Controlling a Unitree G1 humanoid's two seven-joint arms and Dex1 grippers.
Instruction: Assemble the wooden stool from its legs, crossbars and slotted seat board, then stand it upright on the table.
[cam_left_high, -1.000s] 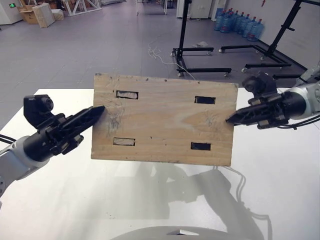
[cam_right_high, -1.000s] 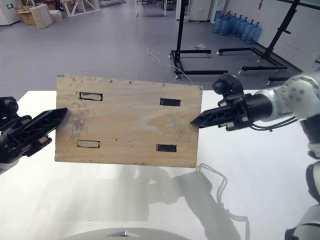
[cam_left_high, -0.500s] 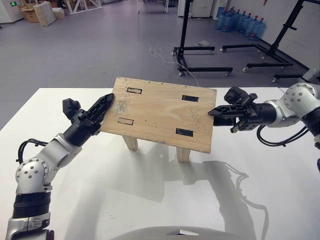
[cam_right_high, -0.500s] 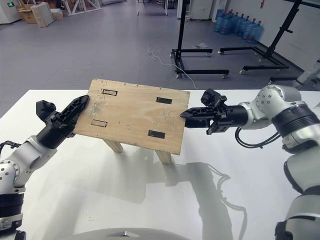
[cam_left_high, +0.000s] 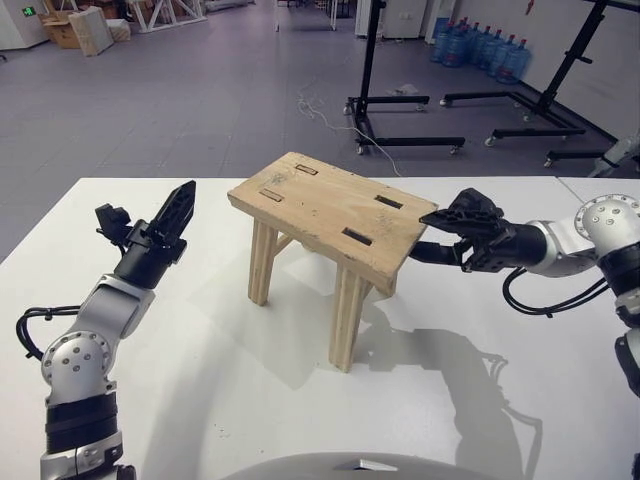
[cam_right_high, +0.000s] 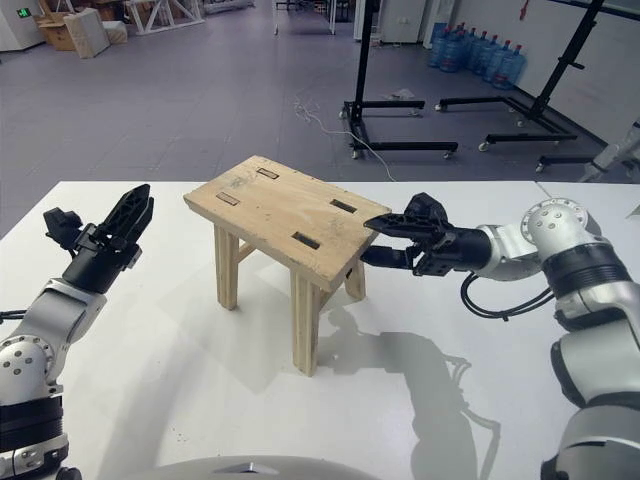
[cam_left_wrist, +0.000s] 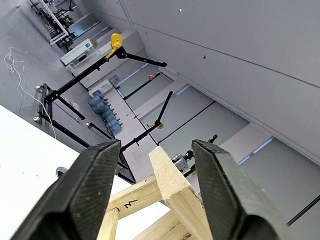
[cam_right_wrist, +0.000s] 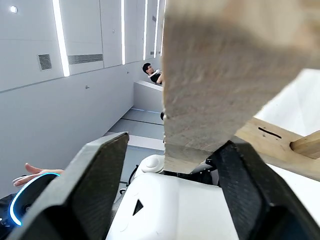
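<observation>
Stool (cam_left_high: 325, 205) now stands upright on its four legs on the white tabletop (cam_left_high: 200, 350). A second ago its slotted seat was held up facing the head camera, then tilted down half a second ago. The left pincer (cam_left_high: 183, 205) has let go and drawn back, spread, well apart from the seat's left end. The right pincer (cam_left_high: 420, 235) stays at the seat's right end, spread, one finger above the board and one below. Beyond the tabletop's far edge are a grey floor, black wheeled stands (cam_left_high: 400, 100), a loose cable (cam_left_high: 320, 105) and water bottles (cam_left_high: 480, 45). The stool stands near the far middle of the tabletop, with white surface around it.
</observation>
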